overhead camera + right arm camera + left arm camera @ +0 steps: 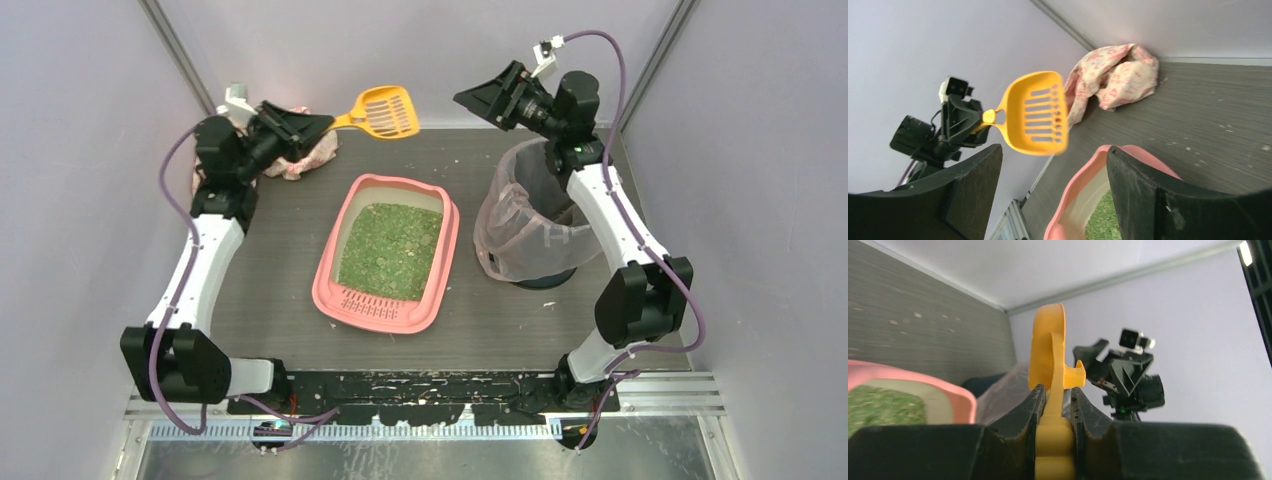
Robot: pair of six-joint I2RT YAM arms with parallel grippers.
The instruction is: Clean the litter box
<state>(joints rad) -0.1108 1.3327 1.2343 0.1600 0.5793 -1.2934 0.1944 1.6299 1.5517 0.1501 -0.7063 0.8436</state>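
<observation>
The pink litter box [440,262] with green granules [392,250] sits mid-table, its grate lip toward the near edge. It also shows in the left wrist view [955,393] and the right wrist view [1083,185]. My left gripper [322,124] is shut on the handle of a yellow slotted scoop [386,110], held in the air at the back left, scoop head empty. The handle sits between my fingers in the left wrist view [1053,405]. My right gripper [470,97] is open and empty, raised above the back of the bin. The scoop shows in the right wrist view [1035,114].
A dark round bin lined with a translucent pinkish bag [520,220] stands right of the litter box. A crumpled pink-patterned cloth [310,155] lies at the back left under my left gripper. Small crumbs dot the table.
</observation>
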